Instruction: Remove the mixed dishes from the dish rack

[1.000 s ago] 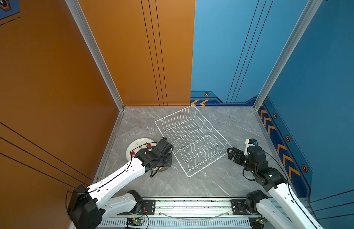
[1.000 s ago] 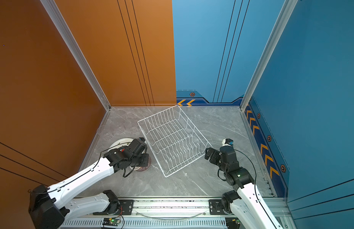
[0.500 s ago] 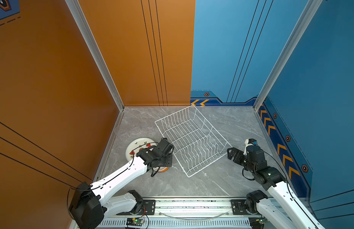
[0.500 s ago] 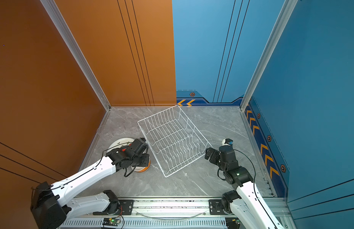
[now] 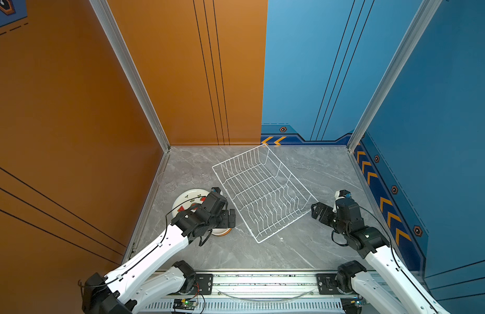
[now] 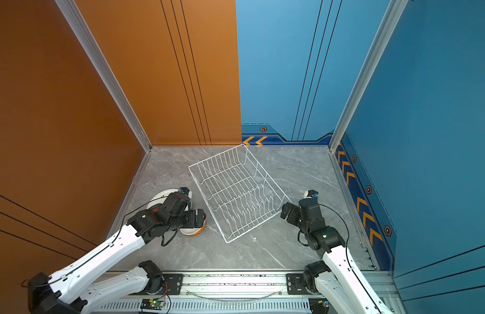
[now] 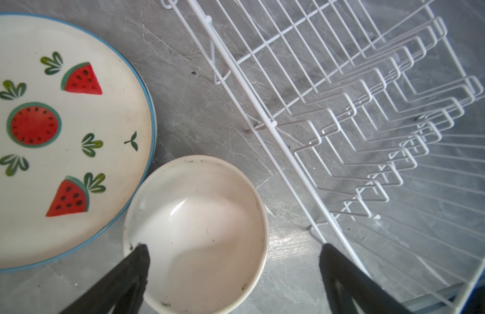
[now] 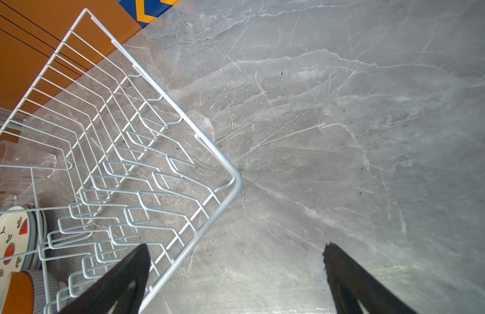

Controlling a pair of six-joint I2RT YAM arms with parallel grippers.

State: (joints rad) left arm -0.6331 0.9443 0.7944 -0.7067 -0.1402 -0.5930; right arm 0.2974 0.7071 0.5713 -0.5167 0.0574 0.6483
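The white wire dish rack (image 5: 263,190) (image 6: 235,190) stands slantwise mid-table with no dishes in it. To its left lies the watermelon plate (image 5: 189,197) (image 7: 59,136), on top of other plates. In front of the plate rests the orange bowl (image 6: 193,231) (image 7: 197,217), white inside. My left gripper (image 5: 230,217) (image 7: 233,247) hangs open over it, with one finger inside the rim and the other outside by the rack (image 7: 344,108). Several clear glasses (image 5: 187,176) (image 8: 18,163) stand behind the plate. My right gripper (image 5: 318,210) (image 8: 235,246) is open at the rack's right corner and holds nothing.
A grey-striped bowl (image 8: 45,285) shows under the orange bowl in the right wrist view. Orange wall panels close the left side and blue ones the right. The arms' mounting rail (image 5: 263,282) runs along the front edge. Bare grey marble (image 5: 317,168) lies right of the rack.
My left gripper has opened and let go of the orange bowl, which now sits in the grey-striped bowl. The right arm has not moved.
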